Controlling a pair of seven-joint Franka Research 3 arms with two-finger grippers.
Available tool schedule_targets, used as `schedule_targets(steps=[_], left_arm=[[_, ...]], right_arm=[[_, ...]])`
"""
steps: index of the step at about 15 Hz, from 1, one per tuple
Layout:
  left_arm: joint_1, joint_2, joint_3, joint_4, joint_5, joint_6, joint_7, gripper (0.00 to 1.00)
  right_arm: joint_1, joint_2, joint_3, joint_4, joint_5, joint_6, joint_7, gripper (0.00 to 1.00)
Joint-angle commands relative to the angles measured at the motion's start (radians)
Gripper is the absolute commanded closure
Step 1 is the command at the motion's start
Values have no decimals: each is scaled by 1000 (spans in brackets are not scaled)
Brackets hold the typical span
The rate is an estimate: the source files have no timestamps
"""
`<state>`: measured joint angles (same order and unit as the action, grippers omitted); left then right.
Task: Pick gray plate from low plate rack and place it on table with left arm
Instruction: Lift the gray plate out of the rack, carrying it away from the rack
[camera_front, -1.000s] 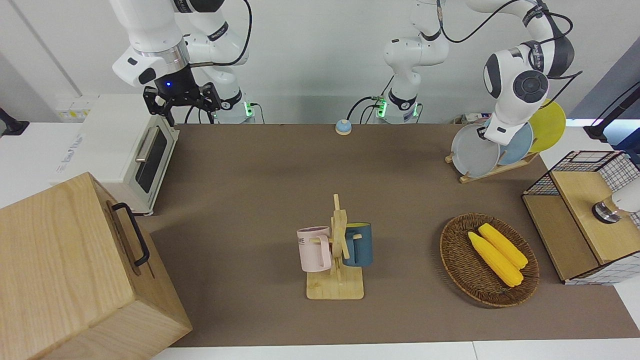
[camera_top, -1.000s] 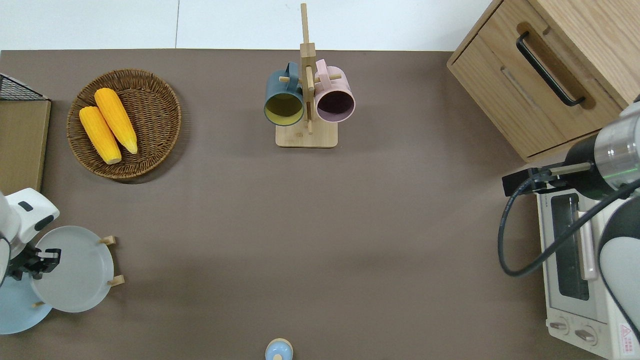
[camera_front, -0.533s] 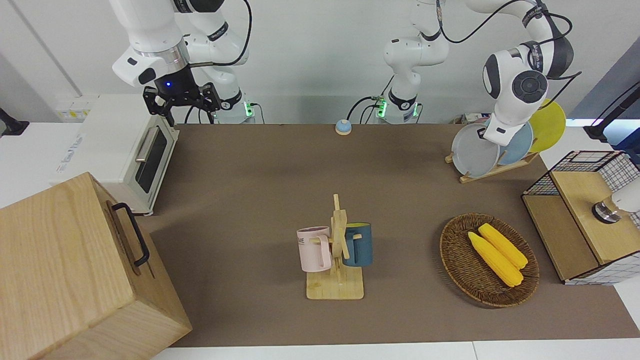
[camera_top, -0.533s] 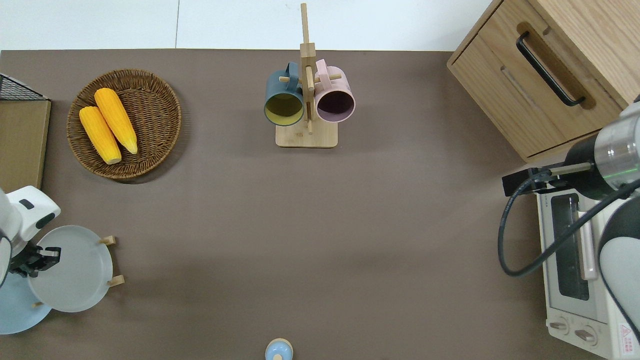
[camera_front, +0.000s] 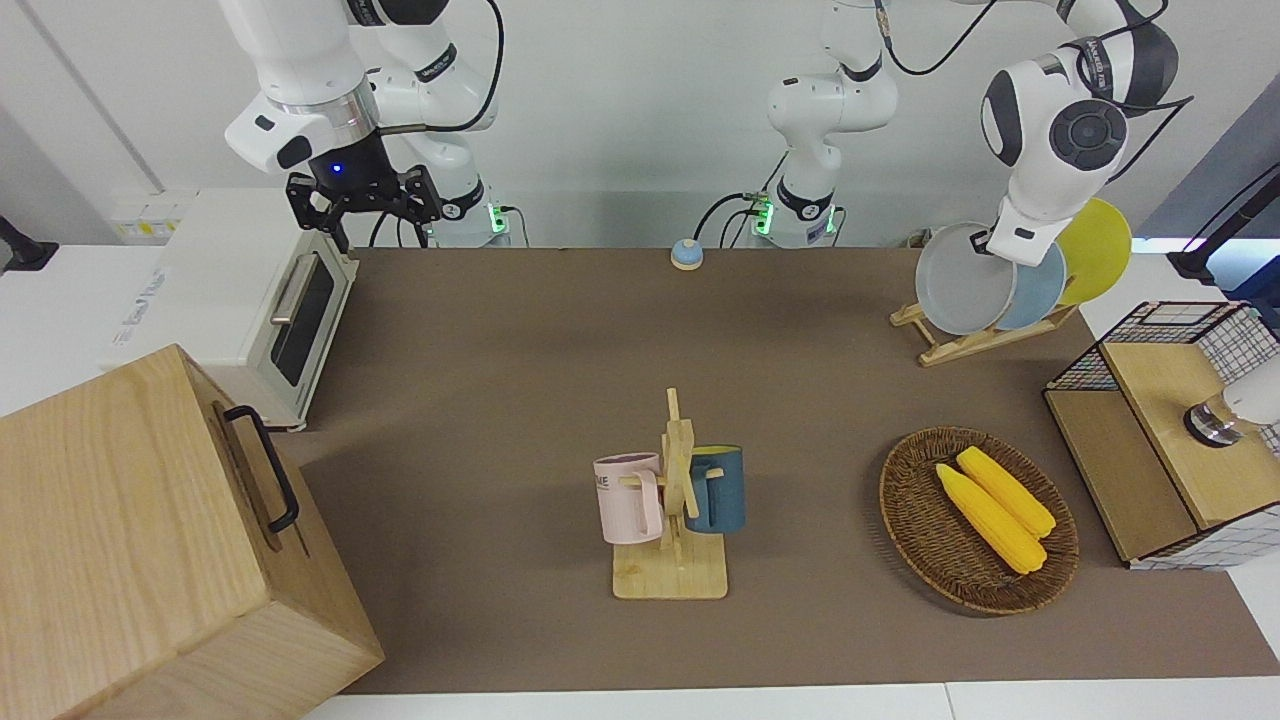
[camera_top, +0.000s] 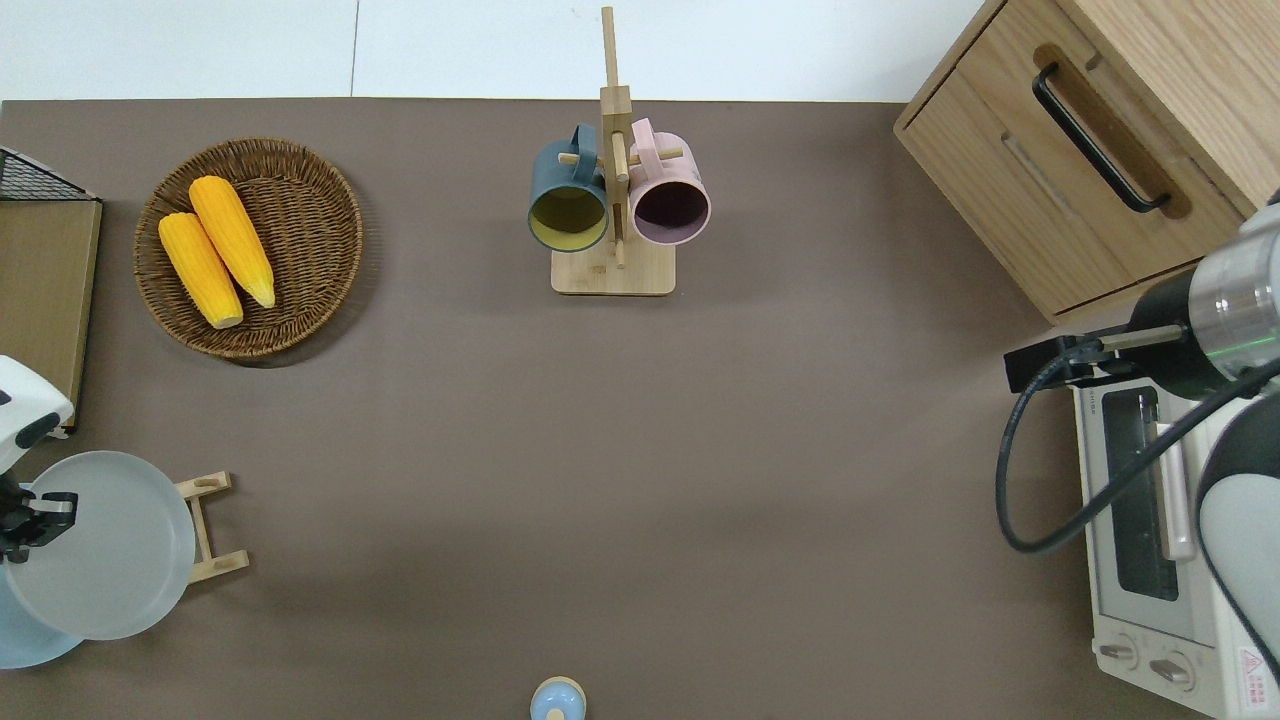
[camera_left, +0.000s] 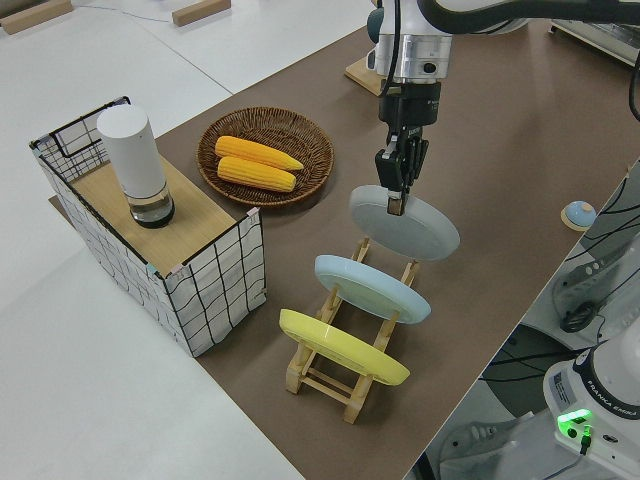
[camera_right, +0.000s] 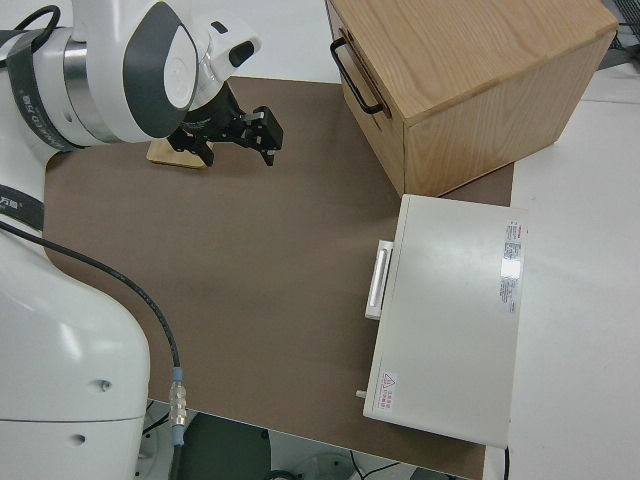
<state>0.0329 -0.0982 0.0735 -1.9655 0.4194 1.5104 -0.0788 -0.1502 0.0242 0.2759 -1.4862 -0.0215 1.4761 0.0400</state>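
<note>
The left arm (camera_left: 470, 12) is reaching steeply downward from above, wrist near vertical, its claw (camera_left: 396, 200) pinched shut on the upper rim of the gray plate (camera_left: 405, 224). The plate is hanging tilted in the air, clear of the low plate rack (camera_left: 345, 375) and over that rack's slot nearest the robots, at about 8 o'clock on the surface (camera_top: 640, 450) in the overhead view. 2 plates are resting slanted in the rack: a light blue plate (camera_left: 372, 288) in the middle slot and a yellow plate (camera_left: 342, 347) in the slot farthest from the robots. In the overhead view, a wicker basket (camera_top: 300, 300) holding 2 ears of corn (camera_top: 217, 250) is sitting at 10 o'clock, and a wooden mug stand (camera_top: 613, 255) with 2 mugs at 12 o'clock. The right arm (camera_front: 300, 60) is parked, the fingers of its claw (camera_front: 363, 205) standing apart and gripping nothing.
</note>
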Motion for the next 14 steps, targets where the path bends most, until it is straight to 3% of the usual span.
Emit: schedule_targets(steps=[1, 7, 9, 11, 14], left_arm=[[-5, -2, 5, 39, -63, -41, 13, 1000], [-5, 6, -1, 27, -448, -39, -9, 1000], [-7, 15, -11, -2, -508, -27, -9, 1000], [-30, 86, -12, -3, -536, -12, -9, 1000], [-41, 172, -50, -7, -538, 17, -12, 1000]], right_arm=[[-19, -3, 17, 9, -2, -13, 12, 17], [-19, -3, 17, 9, -2, -14, 12, 17], [-19, -3, 17, 9, -2, -14, 12, 17], [-19, -3, 17, 9, -2, -14, 12, 17], [-19, -3, 17, 9, -2, -14, 12, 17]])
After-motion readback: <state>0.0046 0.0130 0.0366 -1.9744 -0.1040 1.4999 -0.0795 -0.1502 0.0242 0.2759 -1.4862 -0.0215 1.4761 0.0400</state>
